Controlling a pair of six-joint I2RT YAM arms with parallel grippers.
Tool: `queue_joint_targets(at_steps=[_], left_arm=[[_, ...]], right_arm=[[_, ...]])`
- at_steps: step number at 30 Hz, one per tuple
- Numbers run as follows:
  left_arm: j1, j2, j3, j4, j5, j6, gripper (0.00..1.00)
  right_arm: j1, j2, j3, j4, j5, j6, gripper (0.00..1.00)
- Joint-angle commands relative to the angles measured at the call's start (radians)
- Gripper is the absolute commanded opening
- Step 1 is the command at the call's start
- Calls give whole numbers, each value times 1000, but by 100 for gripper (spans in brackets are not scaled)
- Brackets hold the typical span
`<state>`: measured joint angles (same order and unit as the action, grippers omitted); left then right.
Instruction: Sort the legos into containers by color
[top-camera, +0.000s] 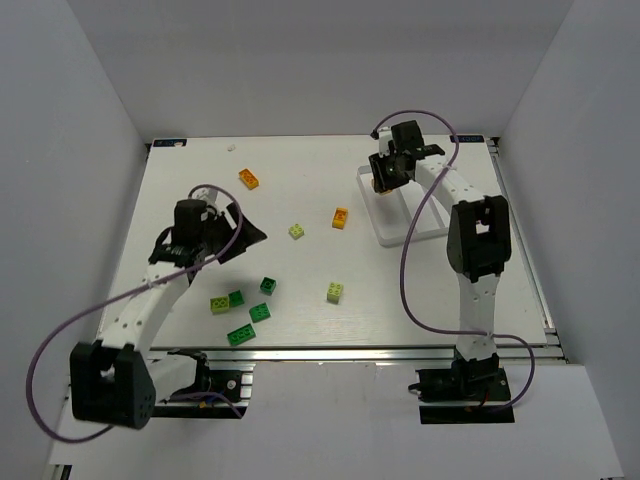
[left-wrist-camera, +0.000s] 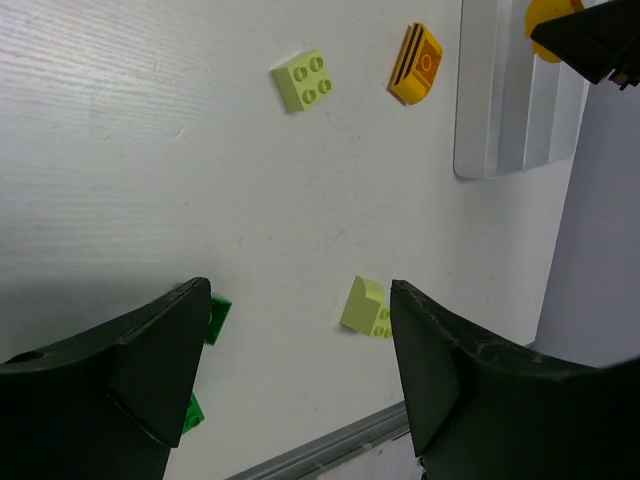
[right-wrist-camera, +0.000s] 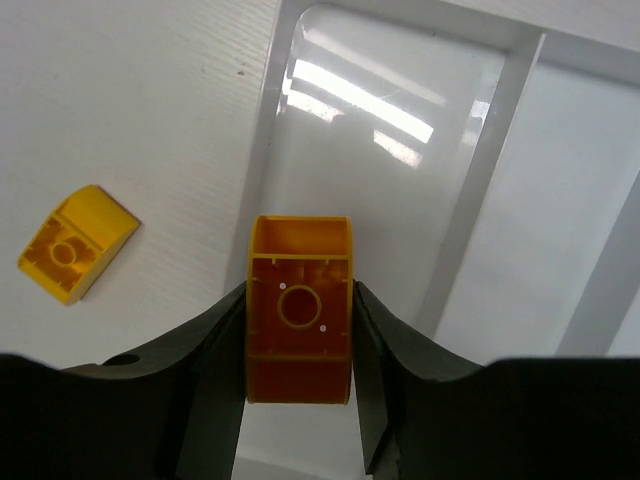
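My right gripper (top-camera: 388, 176) is shut on a translucent orange lego (right-wrist-camera: 300, 310) and holds it over the leftmost compartment (right-wrist-camera: 372, 150) of the white tray (top-camera: 392, 230). My left gripper (top-camera: 243, 233) is open and empty above the table, its tips (left-wrist-camera: 300, 300) apart over bare tabletop. Loose on the table lie an orange lego (top-camera: 249, 178) at the back, an orange one (top-camera: 340, 217) beside the tray, pale yellow-green ones (top-camera: 297, 231) (top-camera: 335, 291) (top-camera: 219, 304), and dark green ones (top-camera: 268, 285) (top-camera: 236, 298) (top-camera: 260, 311) (top-camera: 240, 335).
The left wrist view shows a pale lego (left-wrist-camera: 303, 80), an orange one (left-wrist-camera: 415, 64), the tray's end (left-wrist-camera: 515, 110) and another pale lego (left-wrist-camera: 366, 307) near the right finger. The table's metal front rail (top-camera: 350, 350) runs close in front of the green legos.
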<state>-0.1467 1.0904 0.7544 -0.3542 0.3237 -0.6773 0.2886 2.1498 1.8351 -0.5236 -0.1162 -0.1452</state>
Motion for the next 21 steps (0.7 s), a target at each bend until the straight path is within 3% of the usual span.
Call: queue_joint_targets(at_steps=[1, 3, 8, 14, 15, 21], left_arm=[[-21, 109, 126, 14, 45, 51, 82], [-31, 169, 180, -18, 19, 79, 82], [-31, 320, 379, -139, -193, 104, 83], [-21, 620, 669, -242, -503, 64, 82], [-8, 662, 709, -252, -517, 58, 81], [-28, 1006, 1069, -292, -612, 111, 82]], right_arm=[[-5, 34, 82, -1, 46, -7, 47], [-17, 53, 108, -13, 59, 9, 52], [-23, 12, 95, -1, 44, -17, 76], [-23, -125, 4, 50, -92, -140, 84], [-26, -139, -2, 25, -129, -198, 89], [-28, -264, -109, -18, -394, -340, 89]])
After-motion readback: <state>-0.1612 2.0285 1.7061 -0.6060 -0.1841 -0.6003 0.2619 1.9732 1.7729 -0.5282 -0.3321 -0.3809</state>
